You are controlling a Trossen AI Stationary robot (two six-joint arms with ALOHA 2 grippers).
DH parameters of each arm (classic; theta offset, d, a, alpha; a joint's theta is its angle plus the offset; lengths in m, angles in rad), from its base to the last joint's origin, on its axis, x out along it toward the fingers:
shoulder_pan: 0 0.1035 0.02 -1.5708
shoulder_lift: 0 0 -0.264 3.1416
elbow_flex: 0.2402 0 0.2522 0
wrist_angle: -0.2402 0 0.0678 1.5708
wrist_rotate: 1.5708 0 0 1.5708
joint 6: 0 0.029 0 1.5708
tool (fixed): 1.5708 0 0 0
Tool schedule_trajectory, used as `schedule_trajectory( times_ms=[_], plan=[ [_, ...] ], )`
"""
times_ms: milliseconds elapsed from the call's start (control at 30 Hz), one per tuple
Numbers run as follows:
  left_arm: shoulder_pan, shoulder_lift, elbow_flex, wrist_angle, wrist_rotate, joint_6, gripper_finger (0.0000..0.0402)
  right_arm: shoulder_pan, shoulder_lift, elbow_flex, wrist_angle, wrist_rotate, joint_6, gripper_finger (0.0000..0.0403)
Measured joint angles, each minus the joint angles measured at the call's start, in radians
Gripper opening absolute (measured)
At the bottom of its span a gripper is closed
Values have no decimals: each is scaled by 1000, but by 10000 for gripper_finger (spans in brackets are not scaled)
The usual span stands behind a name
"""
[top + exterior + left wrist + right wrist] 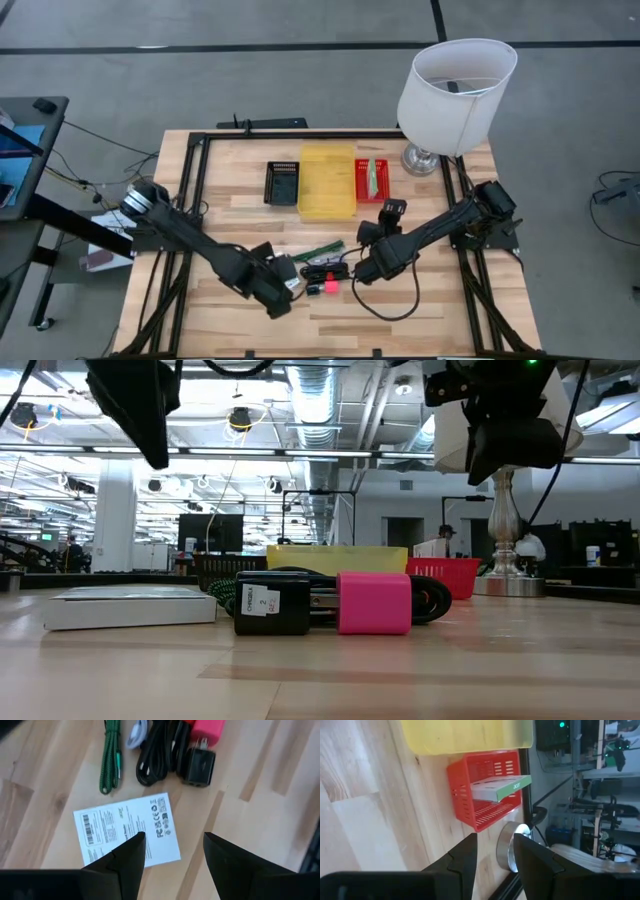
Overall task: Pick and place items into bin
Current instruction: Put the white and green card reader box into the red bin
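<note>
A flat white labelled packet lies flat on the wood near the table's front middle. To its right lie a green cord, a coiled black cable, a black plug and a pink block. My left gripper hangs open above the packet's edge, pointing steeply down, clear of it. My right gripper is open and holds nothing. It points slantwise down toward the red basket, where a white packet with a green edge rests. The yellow tray stands at the far middle.
A black basket stands left of the yellow tray. A white lamp stands at the far right corner, its metal base close to the red basket. A black frame rail runs round the table. Bare wood lies near the front edge.
</note>
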Motion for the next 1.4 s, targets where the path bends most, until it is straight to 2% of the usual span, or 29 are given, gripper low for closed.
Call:
schedule_trajectory(
  times_ms=[233,500,600,833,1400],
  plan=[
    [-24,67,10,-10,12,-57,192,21,0,0,0,-27,-28,120],
    [-39,72,4,-10,-3,-152,192,62,0,0,0,-29,-28,120],
    [-39,92,5,-6,28,-170,192,81,0,0,0,-30,-28,120],
    [-28,155,5,-5,114,-169,192,116,0,0,0,-31,-28,120],
    [-7,156,5,1,128,-159,192,134,0,0,0,-80,0,120]
  ],
)
